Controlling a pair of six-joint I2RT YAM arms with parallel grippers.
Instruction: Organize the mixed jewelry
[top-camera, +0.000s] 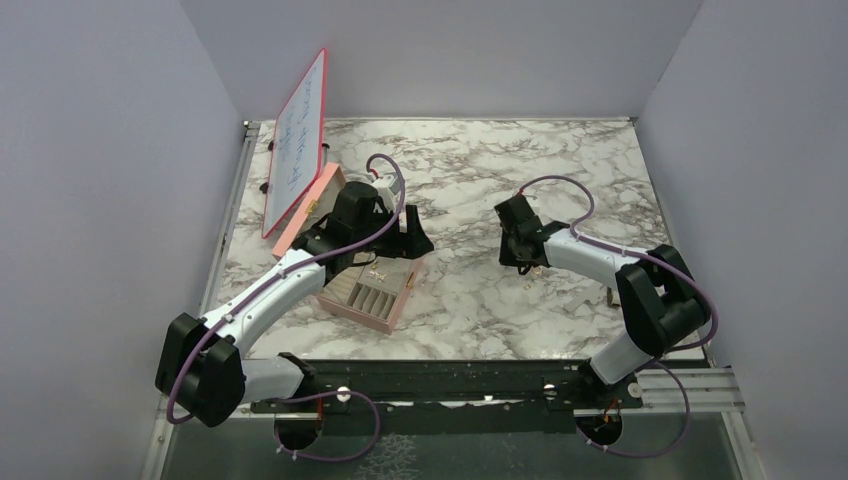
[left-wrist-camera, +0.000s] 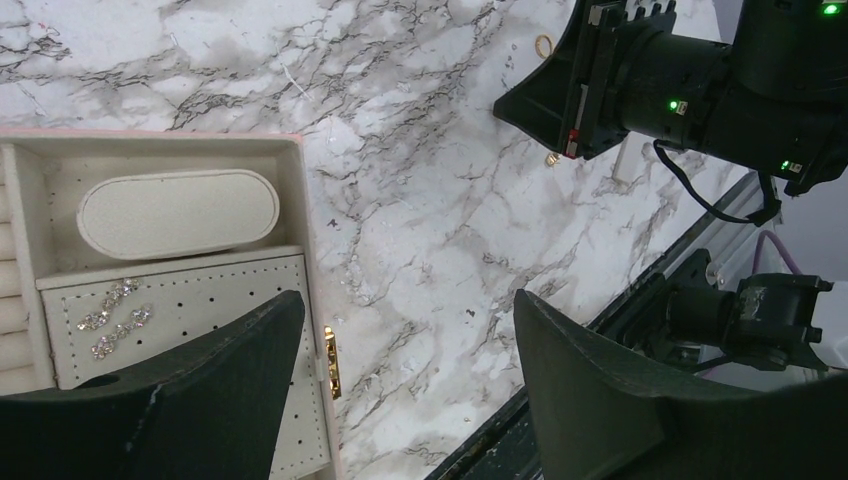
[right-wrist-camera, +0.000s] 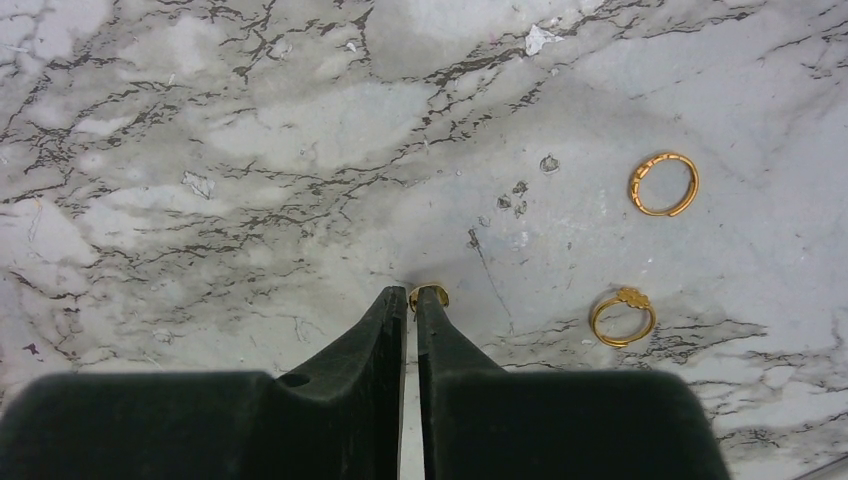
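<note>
My right gripper (right-wrist-camera: 412, 293) is low over the marble, its jaws nearly closed on a small gold ring (right-wrist-camera: 430, 292) pinched at the fingertips. Two more gold rings lie to its right, one plain (right-wrist-camera: 664, 184) and one with a flower top (right-wrist-camera: 622, 316). My left gripper (left-wrist-camera: 405, 300) is open and empty, hovering over the right edge of the pink box (left-wrist-camera: 300, 200). Silvery sparkly pieces (left-wrist-camera: 115, 318) lie on the box's perforated beige panel. A gold ring (left-wrist-camera: 543, 45) and a gold stud (left-wrist-camera: 551, 158) lie on the marble near the right arm. In the top view, the left gripper (top-camera: 385, 235) is over the box (top-camera: 352, 308) and the right gripper (top-camera: 520, 262) is at centre right.
The box's lid (top-camera: 310, 205) stands open at the back left, next to a tilted whiteboard (top-camera: 297, 140). A beige oval cushion (left-wrist-camera: 178, 212) fills one compartment. A gold clasp (left-wrist-camera: 331, 362) sits on the box's side. The table's front rail (top-camera: 480, 385) runs along the near edge.
</note>
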